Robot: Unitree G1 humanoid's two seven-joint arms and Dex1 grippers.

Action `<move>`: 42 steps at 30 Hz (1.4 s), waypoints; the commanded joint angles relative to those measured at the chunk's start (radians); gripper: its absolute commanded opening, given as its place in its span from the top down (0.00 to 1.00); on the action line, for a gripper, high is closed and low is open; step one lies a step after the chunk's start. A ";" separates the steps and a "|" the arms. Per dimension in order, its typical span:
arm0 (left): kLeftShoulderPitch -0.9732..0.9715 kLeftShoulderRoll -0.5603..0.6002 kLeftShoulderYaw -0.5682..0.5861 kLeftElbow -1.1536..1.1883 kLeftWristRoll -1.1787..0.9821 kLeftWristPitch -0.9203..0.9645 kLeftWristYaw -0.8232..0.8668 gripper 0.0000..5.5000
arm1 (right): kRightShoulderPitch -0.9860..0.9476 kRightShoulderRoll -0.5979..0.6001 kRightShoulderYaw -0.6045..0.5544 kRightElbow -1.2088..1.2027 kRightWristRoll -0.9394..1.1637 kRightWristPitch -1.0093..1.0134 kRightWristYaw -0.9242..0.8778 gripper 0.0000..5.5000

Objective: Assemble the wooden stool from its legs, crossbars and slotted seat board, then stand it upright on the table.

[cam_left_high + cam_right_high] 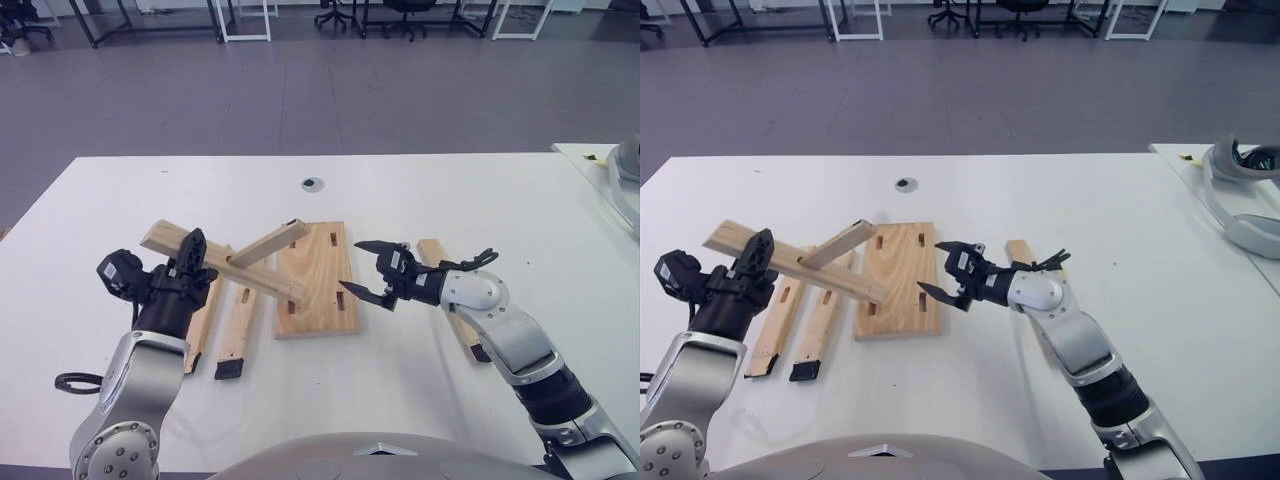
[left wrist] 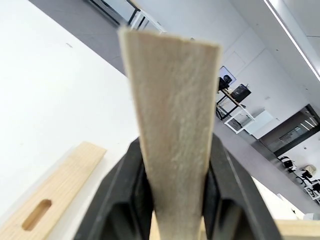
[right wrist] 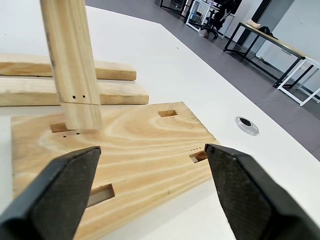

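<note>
Left gripper (image 1: pixel 190 262) pinches one end of a leg (image 1: pixel 250 275); the leg slants down rightward, its far end hovering just above a near-left slot (image 3: pixel 59 128) of the seat board (image 1: pixel 322 285), flat on the table (image 1: pixel 480 190). Right gripper (image 1: pixel 350 265), spread and empty, hangs beside the board's right edge, nearer for steadying.

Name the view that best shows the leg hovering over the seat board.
Right wrist view: the leg's far end hovers by a seat board slot, close up. Eye views show it small, from above; left wrist view shows the leg's clamped end.
</note>
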 commanded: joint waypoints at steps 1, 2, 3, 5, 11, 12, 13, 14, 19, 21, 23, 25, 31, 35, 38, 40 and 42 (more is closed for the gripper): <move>0.028 0.027 -0.021 -0.073 0.015 0.014 0.109 0.81 | 0.021 0.018 0.012 0.037 -0.035 -0.021 -0.022 0.29; 0.032 0.040 -0.026 -0.089 0.021 0.021 0.129 0.81 | 0.024 0.022 0.013 0.039 -0.039 -0.024 -0.025 0.29; 0.035 0.053 -0.029 -0.100 0.024 0.025 0.143 0.81 | 0.028 0.026 0.014 0.040 -0.043 -0.025 -0.027 0.29; 0.037 0.091 -0.037 -0.112 0.053 0.042 0.154 0.81 | 0.036 0.034 0.012 0.043 -0.052 -0.027 -0.036 0.29; -0.004 0.090 -0.093 -0.064 0.120 0.041 0.156 0.81 | 0.033 0.067 0.012 0.057 -0.069 -0.027 -0.063 0.29; -0.016 0.078 -0.099 -0.052 0.124 0.032 0.158 0.81 | 0.032 0.070 0.011 0.060 -0.071 -0.028 -0.064 0.29; -0.024 0.071 -0.101 -0.044 0.124 0.025 0.159 0.81 | 0.031 0.072 0.010 0.062 -0.074 -0.029 -0.065 0.29; -0.028 0.062 -0.102 -0.041 0.122 0.015 0.162 0.81 | 0.032 0.073 0.008 0.063 -0.076 -0.029 -0.064 0.29; 0.004 0.033 -0.104 -0.040 0.105 -0.008 0.166 0.81 | 0.039 0.078 0.013 0.067 -0.091 -0.036 -0.062 0.29; 0.016 0.040 -0.104 -0.045 0.102 -0.006 0.165 0.81 | 0.040 0.080 0.014 0.070 -0.093 -0.038 -0.062 0.29; 0.024 0.047 -0.103 -0.050 0.096 -0.005 0.166 0.81 | 0.038 0.082 0.015 0.076 -0.095 -0.041 -0.061 0.29; 0.026 0.057 -0.104 -0.059 0.082 -0.005 0.171 0.81 | 0.038 0.084 0.016 0.080 -0.097 -0.044 -0.062 0.29; 0.021 0.100 -0.097 -0.089 0.039 -0.006 0.183 0.81 | 0.046 0.093 0.015 0.087 -0.105 -0.052 -0.064 0.29; 0.007 0.114 -0.091 -0.094 0.016 -0.013 0.200 0.81 | 0.043 0.102 0.020 0.094 -0.110 -0.057 -0.064 0.29; 0.010 0.117 -0.092 -0.085 0.005 -0.014 0.212 0.81 | 0.042 0.105 0.024 0.099 -0.118 -0.062 -0.064 0.29; 0.014 0.122 -0.088 -0.070 0.020 -0.007 0.217 0.81 | 0.042 0.108 0.025 0.101 -0.123 -0.065 -0.064 0.29; 0.002 0.125 -0.092 -0.056 0.045 -0.002 0.217 0.81 | 0.042 0.110 0.026 0.103 -0.128 -0.069 -0.065 0.29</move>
